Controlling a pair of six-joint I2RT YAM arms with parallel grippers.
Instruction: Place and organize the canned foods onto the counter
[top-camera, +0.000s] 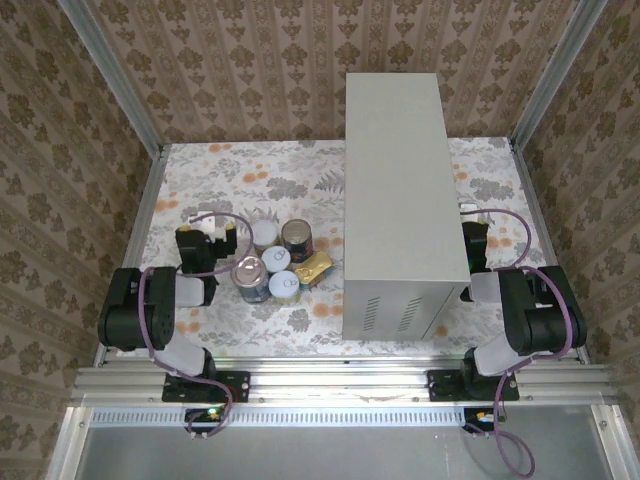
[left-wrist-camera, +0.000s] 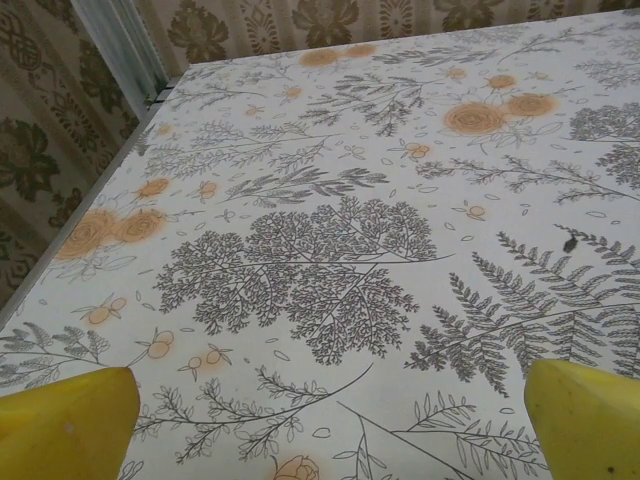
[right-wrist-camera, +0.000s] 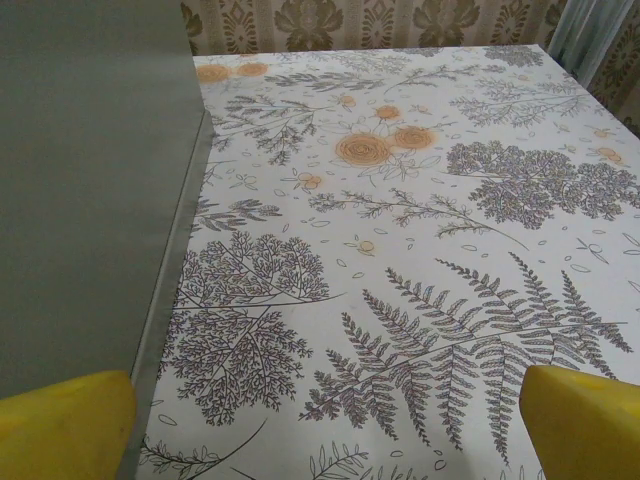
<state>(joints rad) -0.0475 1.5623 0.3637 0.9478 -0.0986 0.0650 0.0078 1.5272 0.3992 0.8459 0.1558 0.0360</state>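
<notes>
Nothing placed yet.
Cans (top-camera: 278, 262) cluster at the bench's (top-camera: 395, 180) nine o'clock; left pincer (left-wrist-camera: 328, 425) and right pincer (right-wrist-camera: 325, 428) gape empty.

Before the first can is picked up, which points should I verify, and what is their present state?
1. The left gripper is open, nothing between its fingers: ok.
2. The right gripper is open, nothing held: ok.
3. Top of the counter free to receive cans: ok.
4. The round cans stand upright on the floor, left of the counter: ok.
5. Room for fingers around one can: cannot tell, they stand packed together.
6. The right gripper is apart from the counter's wall: cannot tell.
</notes>
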